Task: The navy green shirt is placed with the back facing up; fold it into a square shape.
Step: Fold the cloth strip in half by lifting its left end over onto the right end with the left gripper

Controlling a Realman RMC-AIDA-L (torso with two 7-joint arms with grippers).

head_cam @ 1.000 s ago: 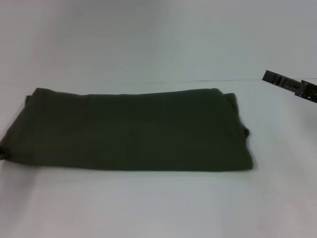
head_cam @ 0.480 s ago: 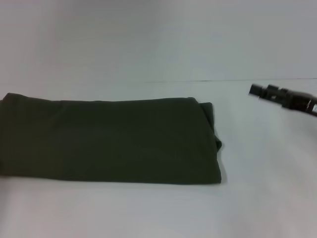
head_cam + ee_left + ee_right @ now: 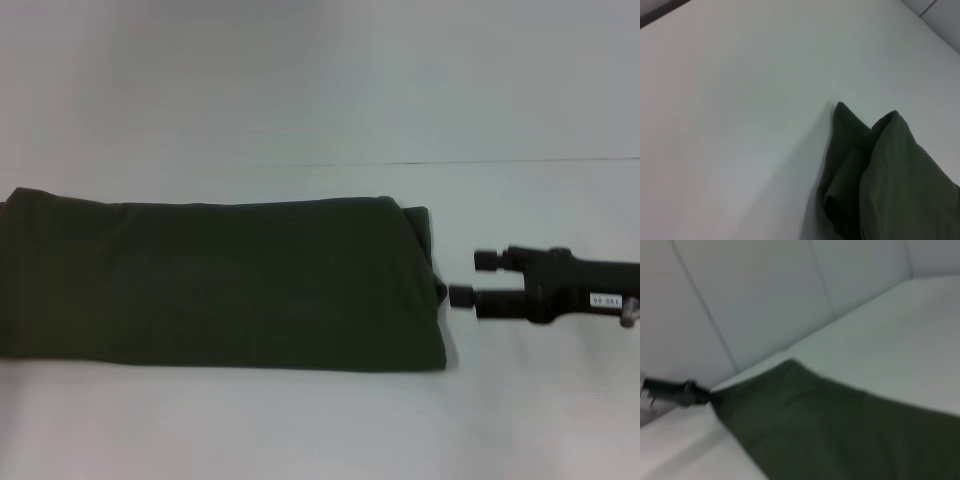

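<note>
The navy green shirt [image 3: 220,285] lies folded into a long flat band across the white table [image 3: 300,430], plain side up, and its left end runs out of the head view. My right gripper [image 3: 475,277] is open, low over the table just right of the shirt's right edge, with its fingertips pointing at it and a small gap between. The left wrist view shows a bunched corner of the shirt [image 3: 890,175]. In the right wrist view the shirt [image 3: 840,435] stretches away to its far corner, where my left gripper [image 3: 677,391] sits.
The table's far edge [image 3: 500,161] meets a pale panelled wall [image 3: 300,80]. Bare white tabletop lies in front of the shirt and to its right, under the right arm [image 3: 585,292].
The shirt shifted left in the head view a second ago, then stayed put. My right gripper has come down and in from the far right to the shirt's right edge.
</note>
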